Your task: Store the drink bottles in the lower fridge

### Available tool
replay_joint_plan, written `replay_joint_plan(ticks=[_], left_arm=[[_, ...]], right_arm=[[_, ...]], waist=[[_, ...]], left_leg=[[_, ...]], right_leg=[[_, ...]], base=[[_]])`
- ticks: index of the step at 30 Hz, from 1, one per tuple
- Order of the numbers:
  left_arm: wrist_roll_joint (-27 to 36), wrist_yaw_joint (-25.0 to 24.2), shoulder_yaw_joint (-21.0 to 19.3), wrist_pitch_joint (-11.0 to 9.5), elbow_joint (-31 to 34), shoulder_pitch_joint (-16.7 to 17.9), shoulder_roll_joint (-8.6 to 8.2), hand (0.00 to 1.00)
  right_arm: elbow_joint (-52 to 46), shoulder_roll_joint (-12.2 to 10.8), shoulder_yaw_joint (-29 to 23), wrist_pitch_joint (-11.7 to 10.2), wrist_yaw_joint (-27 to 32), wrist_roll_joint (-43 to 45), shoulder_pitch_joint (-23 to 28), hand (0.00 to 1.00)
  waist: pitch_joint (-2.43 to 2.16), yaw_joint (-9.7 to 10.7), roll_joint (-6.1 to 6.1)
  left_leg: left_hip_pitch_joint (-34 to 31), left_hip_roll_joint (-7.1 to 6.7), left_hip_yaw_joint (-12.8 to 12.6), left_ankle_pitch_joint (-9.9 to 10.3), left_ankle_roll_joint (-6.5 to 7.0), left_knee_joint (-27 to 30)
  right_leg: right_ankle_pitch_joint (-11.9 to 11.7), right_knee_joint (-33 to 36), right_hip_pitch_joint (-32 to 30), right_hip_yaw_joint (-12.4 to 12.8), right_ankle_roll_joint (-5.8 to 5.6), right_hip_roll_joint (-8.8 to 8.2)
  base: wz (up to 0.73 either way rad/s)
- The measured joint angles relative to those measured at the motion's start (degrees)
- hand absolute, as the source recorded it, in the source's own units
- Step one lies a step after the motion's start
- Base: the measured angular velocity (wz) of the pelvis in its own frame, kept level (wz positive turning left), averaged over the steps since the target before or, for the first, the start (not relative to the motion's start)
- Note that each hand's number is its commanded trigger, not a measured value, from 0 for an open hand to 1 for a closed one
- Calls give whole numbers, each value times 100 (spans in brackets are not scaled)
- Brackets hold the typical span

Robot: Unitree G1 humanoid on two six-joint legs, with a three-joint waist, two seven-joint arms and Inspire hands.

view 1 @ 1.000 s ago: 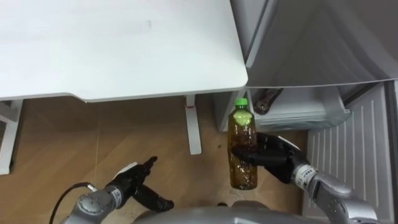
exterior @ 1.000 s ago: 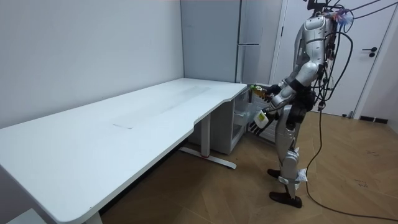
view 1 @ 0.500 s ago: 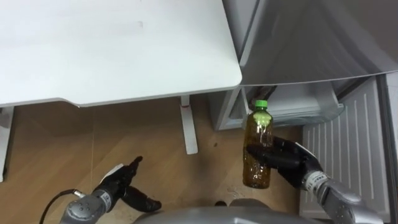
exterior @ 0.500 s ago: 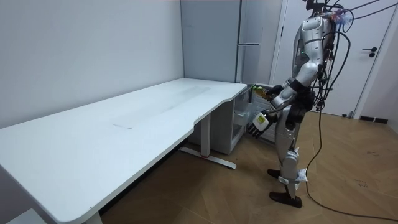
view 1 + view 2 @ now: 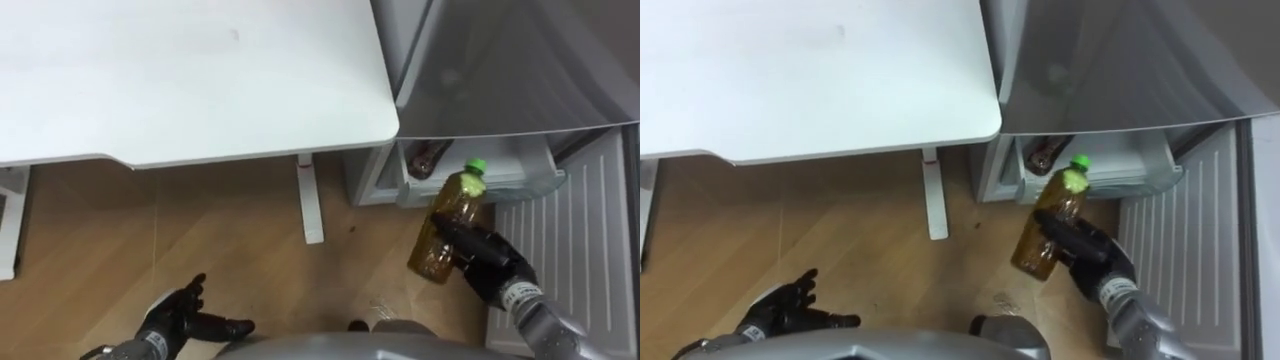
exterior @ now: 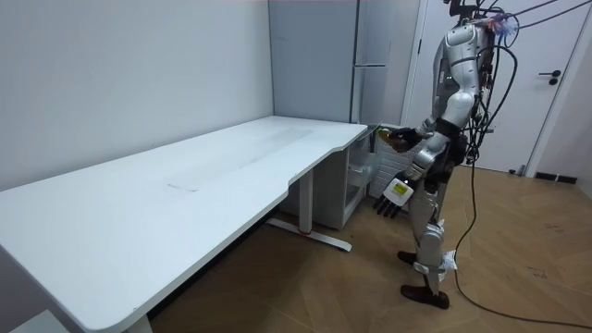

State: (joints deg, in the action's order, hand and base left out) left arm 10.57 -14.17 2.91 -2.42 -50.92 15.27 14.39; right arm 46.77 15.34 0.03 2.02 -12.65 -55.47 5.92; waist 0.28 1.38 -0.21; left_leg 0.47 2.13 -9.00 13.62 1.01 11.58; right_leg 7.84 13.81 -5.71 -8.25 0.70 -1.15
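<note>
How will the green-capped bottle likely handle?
The bottle looks nearly full of brown liquid, so probably heavy for its size. Its smooth round plastic may slip in the right hand, which holds it tilted. Laid down, it would likely roll.

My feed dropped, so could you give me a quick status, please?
Right hand shut on bottle, tilted toward fridge drawer. Left hand open, low, idle. Second bottle lies in drawer; nothing blocking.

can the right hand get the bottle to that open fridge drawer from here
Probably yes. The right hand holds the green-capped bottle just in front of the open drawer, with nothing between them. A dark bottle lies at the drawer's left end, and the space to its right looks free.
</note>
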Motion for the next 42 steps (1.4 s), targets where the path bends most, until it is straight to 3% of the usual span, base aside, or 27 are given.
replay_joint_plan(ticks=[5,9,12,14,18,20,28,33,38,42], left_arm=[[574,95,7,97,-241,-109,-24,0],[807,181,12,218,-392,-331,-23,0],[1064,346,73,380,-712,-665,-21,0],[1188,486,103,456,-875,-973,-21,0],[1298,645,269,521,-925,-1184,-40,0],[1645,715,276,588,-975,-1358,-45,0],[1964,1139,296,604,-972,-1601,-72,0],[2364,1369,426,586,-981,-1824,-91,0],[2363,1504,473,573,-984,-1957,-104,0],[2367,1655,640,566,-1009,-2084,-109,0]], right_arm=[[621,-16,-221,-8,497,-1310,-686,100],[816,-3,-399,-17,841,-1709,-1232,100],[992,-1,-360,-15,1047,-2019,-1627,100],[1420,4,-366,-9,1139,-2288,-2091,100],[1606,62,-376,54,1355,-2353,-2460,100],[1625,75,-404,58,1477,-2547,-2598,100],[1867,292,-669,66,2104,-2803,-3345,100],[1919,460,-807,61,2361,-3012,-3766,100],[2005,679,-866,58,2708,-3022,-4246,100],[2005,732,-868,48,2857,-3029,-4442,100]], waist=[[-4,-29,53],[17,-69,61],[63,-165,13],[140,-187,-42],[158,-229,-59],[188,-334,-108],[223,-391,-163],[252,-452,-216],[288,-482,-286],[290,-477,-289]], left_leg=[[-512,-55,129,-4,5,247],[-1012,-78,146,-24,29,509],[-1310,-115,152,-24,30,712],[-1686,-136,195,-23,31,976],[-2254,-190,230,-39,60,1279],[-2636,-205,214,-32,70,1482],[-3662,-194,285,-82,62,1865],[-4001,-183,175,-113,78,1915],[-4244,-188,44,-146,119,1936],[-4384,-160,58,-146,121,1995]], right_leg=[[4,155,-405,-131,24,-76],[50,578,-1010,-130,60,-186],[118,909,-1364,-127,88,-271],[135,1097,-1673,-165,114,-331],[166,1359,-2214,-203,146,-447],[230,1617,-2595,-188,174,-512],[155,1924,-3528,-295,289,-593],[145,2026,-3899,-272,303,-629],[146,2108,-4168,-258,292,-681],[143,2087,-4238,-344,289,-682]], base=[[12],[4],[3],[20],[14],[7],[10],[1],[2],[10]])
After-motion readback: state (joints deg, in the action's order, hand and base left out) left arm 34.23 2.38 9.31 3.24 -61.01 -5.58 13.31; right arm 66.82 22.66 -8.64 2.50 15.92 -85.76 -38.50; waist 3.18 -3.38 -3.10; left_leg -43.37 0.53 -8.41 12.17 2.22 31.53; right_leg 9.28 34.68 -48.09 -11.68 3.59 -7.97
